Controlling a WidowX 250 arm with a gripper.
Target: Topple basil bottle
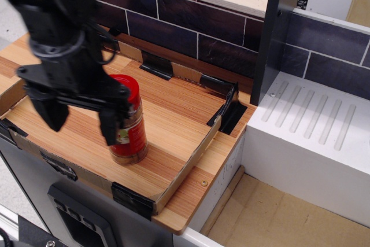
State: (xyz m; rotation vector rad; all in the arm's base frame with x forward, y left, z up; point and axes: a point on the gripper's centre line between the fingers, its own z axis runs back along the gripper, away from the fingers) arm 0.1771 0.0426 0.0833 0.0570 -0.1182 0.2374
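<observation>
The basil bottle (130, 134) stands upright on the wooden tray (173, 120), near its front middle. It is a clear jar with a red label and a red cap, and the arm covers part of the cap. My black gripper (81, 121) hangs just left of the bottle with its jaws open and nothing between them. Its right finger (110, 125) overlaps the bottle's left side; I cannot tell whether it touches. Its left finger (53, 114) is over bare wood. The grey-and-blue scoop is hidden behind the arm.
The tray has low cardboard walls and black corner clips (134, 199). A dark tiled wall (191, 27) runs behind it. A dark upright post (272, 33) and a white ribbed drainboard (312, 125) stand to the right. A cardboard floor (277, 218) lies lower right.
</observation>
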